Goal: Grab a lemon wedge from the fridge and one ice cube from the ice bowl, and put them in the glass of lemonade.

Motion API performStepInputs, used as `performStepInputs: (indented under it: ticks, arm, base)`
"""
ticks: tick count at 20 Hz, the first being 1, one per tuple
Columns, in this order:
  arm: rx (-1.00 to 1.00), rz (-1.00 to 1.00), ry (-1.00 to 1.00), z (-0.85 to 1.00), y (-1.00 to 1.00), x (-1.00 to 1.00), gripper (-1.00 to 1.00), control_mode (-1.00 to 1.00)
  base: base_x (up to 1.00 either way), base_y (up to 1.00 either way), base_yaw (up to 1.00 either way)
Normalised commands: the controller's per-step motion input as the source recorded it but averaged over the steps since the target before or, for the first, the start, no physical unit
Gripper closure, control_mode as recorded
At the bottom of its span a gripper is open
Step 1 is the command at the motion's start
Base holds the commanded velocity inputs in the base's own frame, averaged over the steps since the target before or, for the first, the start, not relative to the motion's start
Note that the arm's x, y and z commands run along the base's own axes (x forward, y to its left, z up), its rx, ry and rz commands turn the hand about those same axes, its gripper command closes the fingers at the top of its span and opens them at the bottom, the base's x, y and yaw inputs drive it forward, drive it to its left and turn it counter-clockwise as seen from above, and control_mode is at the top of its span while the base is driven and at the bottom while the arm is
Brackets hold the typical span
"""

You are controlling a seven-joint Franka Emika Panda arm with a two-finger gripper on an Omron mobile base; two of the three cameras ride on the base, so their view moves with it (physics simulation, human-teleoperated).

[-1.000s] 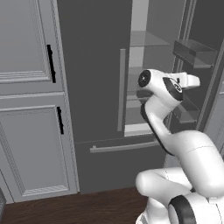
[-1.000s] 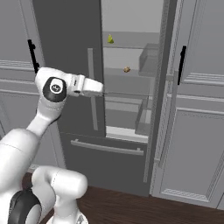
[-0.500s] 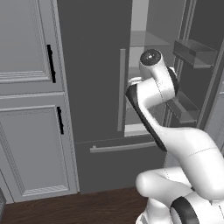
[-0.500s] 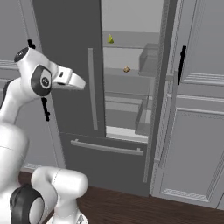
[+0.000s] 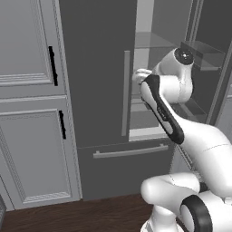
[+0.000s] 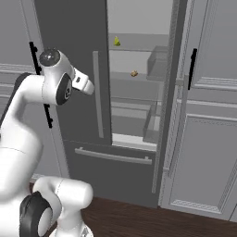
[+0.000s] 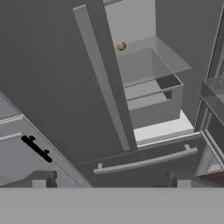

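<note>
Open fridge shelves hold lemon wedge, brown ball; gripper spread, empty.

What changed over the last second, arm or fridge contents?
Arm only. The wrist swung from in front of the open fridge leftward, away from the opening, to the closed left door; the gripper holds nothing. Unchanged: lemon wedge on the upper shelf, small brown thing on the shelf below, right door open, base parked.
</note>
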Motion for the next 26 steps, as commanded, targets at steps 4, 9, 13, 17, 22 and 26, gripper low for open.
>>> performStepInputs:
  ticks: [4,9,13,17,22,26]
  arm:
    - [0.07,0.0,0.0,-0.11,0.03,0.66,-1.0,-1.0]
    - [-0.01,-0.01,0.11,-0.03,0.09,0.86,-1.0,-1.0]
    - [-0.01,0.0,0.09,0.0,0.0,0.83,-1.0,-1.0]
    - [-0.02,0.0,0.02,-0.1,0.0,0.82,-1.0,-1.0]
    - [-0.08,0.0,-0.21,-0.37,0.01,0.56,-1.0,-1.0]
    - [-0.07,0.0,-0.24,-0.37,0.01,0.63,-1.0,-1.0]
  base:
    - [0.0,0.0,0.0]
    - [0.0,0.0,0.0]
    - [0.0,0.0,0.0]
    - [0.0,0.0,0.0]
    - [0.0,0.0,0.0]
    - [0.0,0.0,0.0]
